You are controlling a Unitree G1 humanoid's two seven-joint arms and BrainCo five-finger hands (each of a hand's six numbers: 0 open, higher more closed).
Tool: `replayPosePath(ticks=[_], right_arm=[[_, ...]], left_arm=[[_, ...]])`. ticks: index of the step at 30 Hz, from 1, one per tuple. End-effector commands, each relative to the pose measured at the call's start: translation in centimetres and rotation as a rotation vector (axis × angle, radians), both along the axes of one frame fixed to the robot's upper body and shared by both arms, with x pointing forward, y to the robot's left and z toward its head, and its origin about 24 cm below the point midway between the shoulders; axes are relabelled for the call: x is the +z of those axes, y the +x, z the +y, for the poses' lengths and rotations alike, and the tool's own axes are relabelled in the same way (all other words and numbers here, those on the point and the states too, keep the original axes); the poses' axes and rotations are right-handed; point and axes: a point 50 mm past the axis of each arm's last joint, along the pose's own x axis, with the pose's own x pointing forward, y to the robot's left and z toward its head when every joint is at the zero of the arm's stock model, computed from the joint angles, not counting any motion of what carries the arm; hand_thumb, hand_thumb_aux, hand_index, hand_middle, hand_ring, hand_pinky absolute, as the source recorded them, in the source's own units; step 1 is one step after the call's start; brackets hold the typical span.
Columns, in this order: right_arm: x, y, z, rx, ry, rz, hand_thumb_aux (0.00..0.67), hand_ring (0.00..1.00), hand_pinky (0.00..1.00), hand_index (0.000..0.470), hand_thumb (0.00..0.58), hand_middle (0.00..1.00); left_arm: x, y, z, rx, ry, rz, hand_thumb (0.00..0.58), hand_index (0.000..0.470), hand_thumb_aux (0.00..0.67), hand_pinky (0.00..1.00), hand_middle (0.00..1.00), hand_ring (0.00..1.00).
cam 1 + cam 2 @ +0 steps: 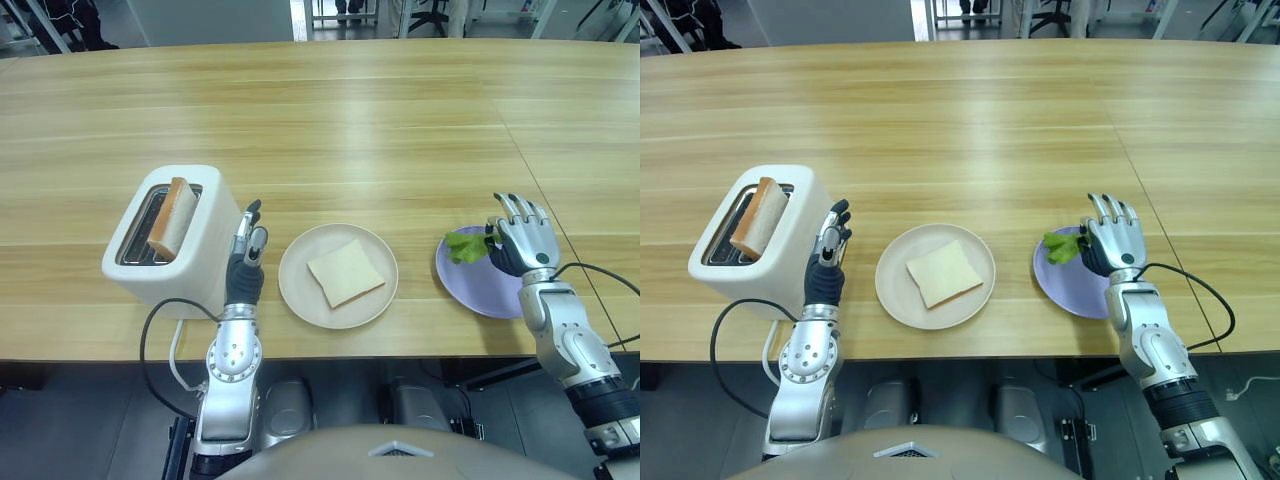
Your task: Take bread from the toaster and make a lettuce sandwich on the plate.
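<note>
A white toaster (185, 270) stands at the left with one bread slice (170, 215) sticking up from its slot. My left hand (246, 262) is upright just right of the toaster, fingers straight, holding nothing. A beige plate (300, 292) in the middle carries a second bread slice (345, 272) lying flat. At the right, a green lettuce leaf (465, 247) lies on a purple plate (478, 293). My right hand (522, 240) stands over that plate's right side with its fingers spread upward, its thumb side right against the leaf.
The toaster's white cable (150, 335) loops off the table's near edge by my left arm. The wooden table (330, 130) stretches far back behind the plates. Chair and table legs stand in the room beyond.
</note>
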Motion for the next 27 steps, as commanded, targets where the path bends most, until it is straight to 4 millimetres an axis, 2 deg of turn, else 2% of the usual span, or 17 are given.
replayPosePath(ticks=[1,6,17,23,27], right_arm=[[-0.5,0.5,2.0,0.079,0.024,0.013,0.67,0.0,0.0,0.46,0.58,0.0],[-1.5,0.6,4.1,0.14,0.082,0.046,0.67,0.0,0.0,0.46,0.58,0.0],[-3.6,-0.2,10.3,0.282,0.255,0.091,0.67,0.0,0.0,0.46,0.58,0.0],[-3.0,-0.2,12.2,0.313,0.311,0.055,0.67,0.0,0.0,0.46,0.58,0.0],[-1.3,1.0,12.1,0.292,0.312,-0.035,0.67,0.0,0.0,0.46,0.58,0.0]], left_arm=[[-0.4,0.3,0.1,-0.001,0.011,0.011,0.0,0.0,0.0,0.0,0.0,0.0],[-0.5,0.8,-0.3,-0.036,0.015,0.008,0.0,0.0,0.0,0.0,0.0,0.0],[0.0,2.2,-0.6,-0.08,0.014,-0.022,0.0,0.0,0.0,0.0,0.0,0.0],[0.2,3.0,-0.5,-0.085,0.026,-0.043,0.0,0.0,0.0,0.0,0.0,0.0],[-0.2,3.3,-0.6,-0.095,0.015,-0.032,0.0,0.0,0.0,0.0,0.0,0.0]])
